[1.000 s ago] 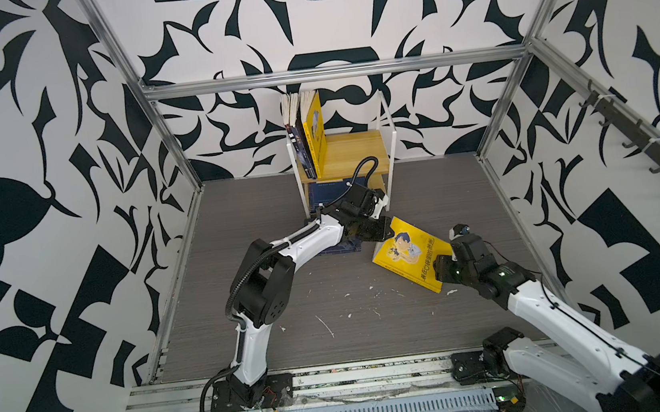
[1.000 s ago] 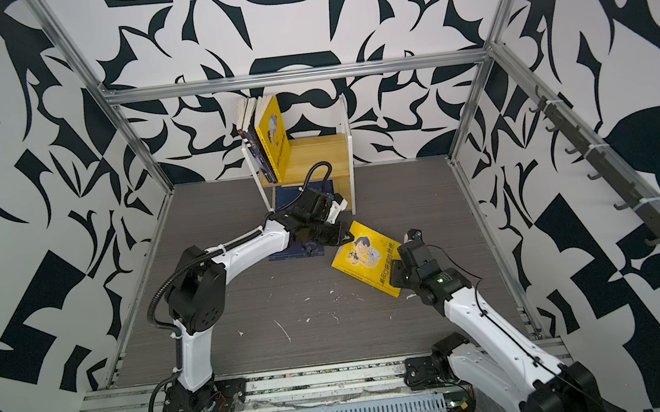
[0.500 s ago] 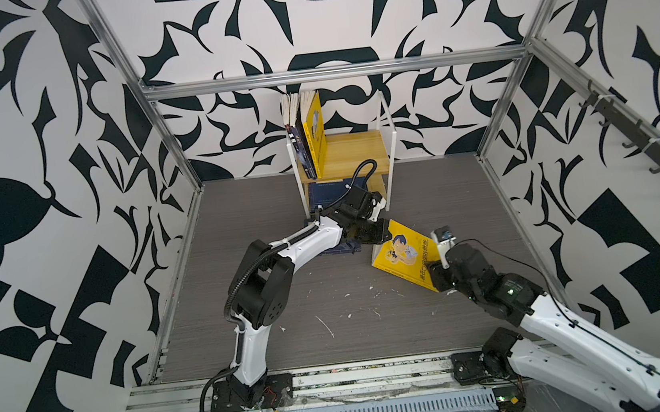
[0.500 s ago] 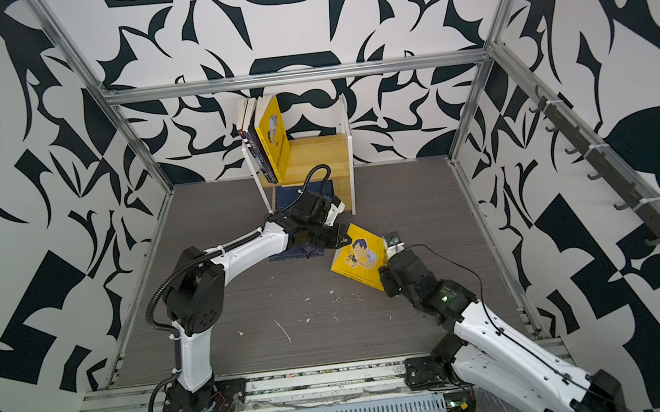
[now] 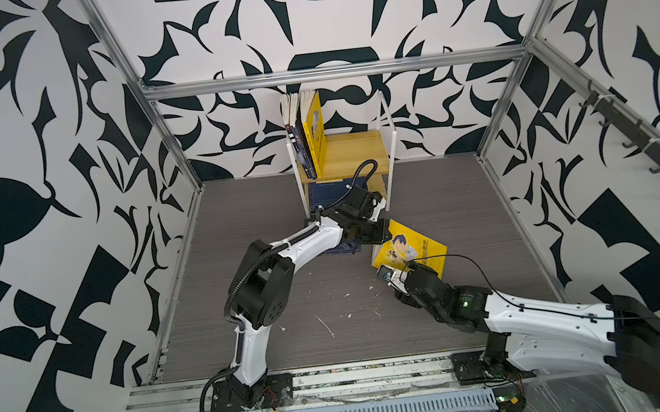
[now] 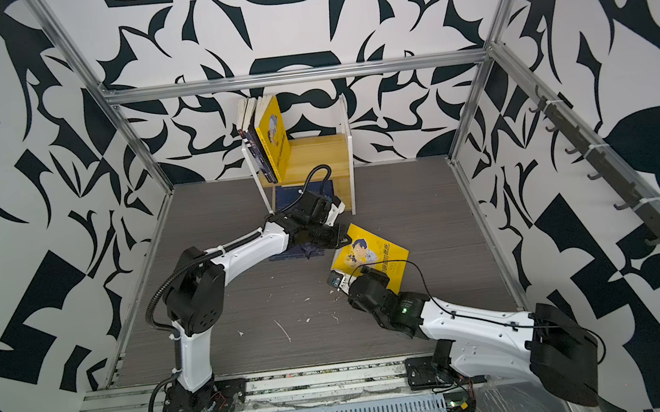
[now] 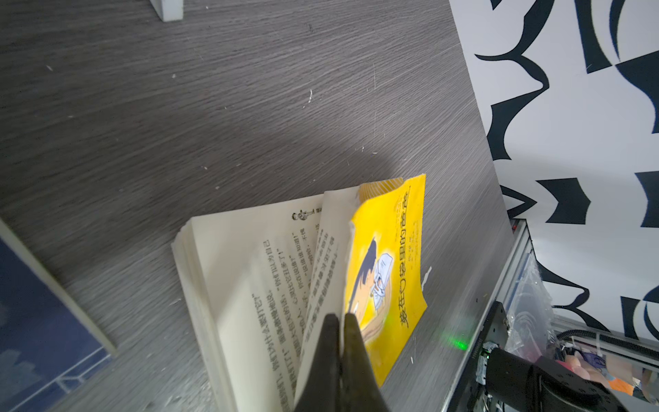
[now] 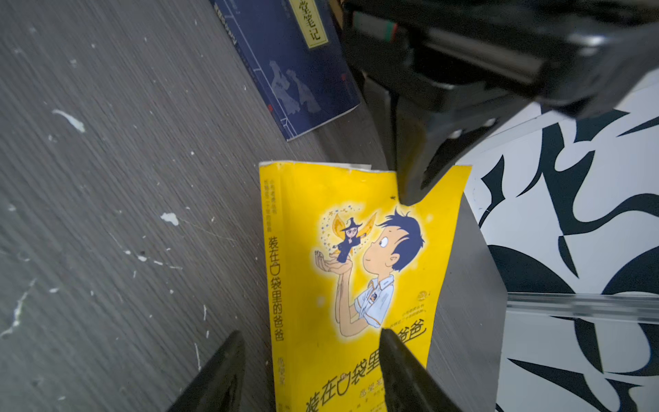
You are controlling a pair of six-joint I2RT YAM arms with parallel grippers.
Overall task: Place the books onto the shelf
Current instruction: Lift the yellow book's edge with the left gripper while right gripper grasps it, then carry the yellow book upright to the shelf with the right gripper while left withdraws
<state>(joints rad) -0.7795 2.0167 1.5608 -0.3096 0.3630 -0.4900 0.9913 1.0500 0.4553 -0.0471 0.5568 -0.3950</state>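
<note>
- Partly done: a few standing books [image 5: 306, 134] lean at the left end of the shelf [image 5: 356, 150], upper board.
- Still to shelve: yellow book [image 5: 412, 248] and navy book [image 8: 296, 71], both on the table [image 5: 329, 299] in front of it.
- Left gripper [image 7: 338, 321] pinched tight on the yellow book's front cover, cover raised off the pages.
- Right gripper [image 8: 312, 333] jaws apart, straddling that book's spine edge; contact unclear.

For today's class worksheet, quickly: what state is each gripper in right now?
Left gripper: closed, pinching the cover of the yellow book.
Right gripper: open, straddling that book's spine edge, holding nothing.
</note>
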